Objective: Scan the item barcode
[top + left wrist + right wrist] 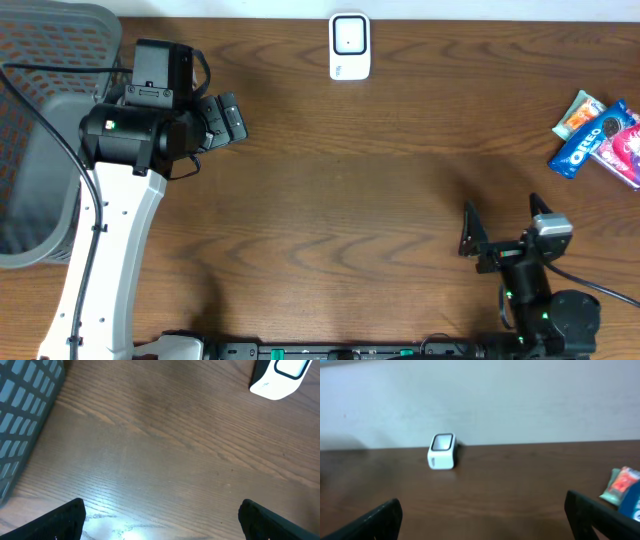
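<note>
Brown wood grain covered the table (pixel 350 200), and on it sat one white scanner (pixel 349 45), three snack packets and one grey basket (pixel 50 40), with two arms reaching in. The packets were bunched at the right edge: a blue biscuit packet (pixel 588 140), a green and orange packet (pixel 578 112) touching it from behind, and a pink packet (pixel 626 150) beside it, cut off by the frame. The right gripper (pixel 503 226) hovered near the front edge with its jaws spread wide and empty. The packets lay well apart from it, farther back and to its right. In the right wrist view only blurred slivers of the green and orange packet and the blue biscuit packet showed at the right border. The left gripper (pixel 222 120), also spread wide and empty, stood just beside the basket, far from the packets. The scanner was off to its right at the table's back edge, and the top corner of the left wrist view clipped it. No barcode could be made out on any packet.
</note>
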